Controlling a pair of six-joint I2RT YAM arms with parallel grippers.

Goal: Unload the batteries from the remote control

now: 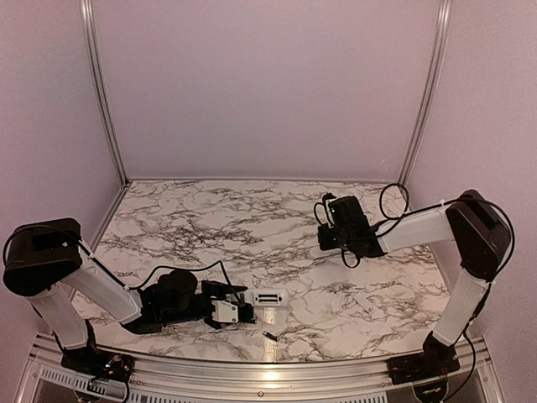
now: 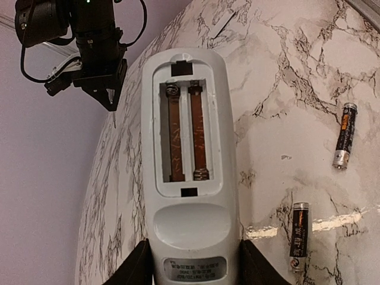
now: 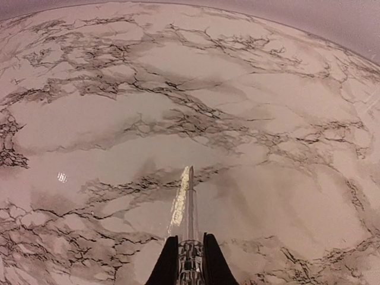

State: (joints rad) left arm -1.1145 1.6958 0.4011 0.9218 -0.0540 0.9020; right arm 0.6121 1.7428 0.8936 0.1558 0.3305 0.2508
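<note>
Left end effector (image 2: 196,270) grips remote control (image 2: 190,222), batteries (image 2: 300,236) outside its compartment (image 2: 185,133); right end effector (image 3: 190,242) pinches stick (image 3: 190,199).

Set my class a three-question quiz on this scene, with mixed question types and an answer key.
1. True or false: the battery compartment of the remote control is empty.
2. How many batteries lie loose on the table?
3. The right gripper is shut on: A) a battery, B) a thin stick, C) nothing.
Key: 1 true; 2 two; 3 B.
</note>
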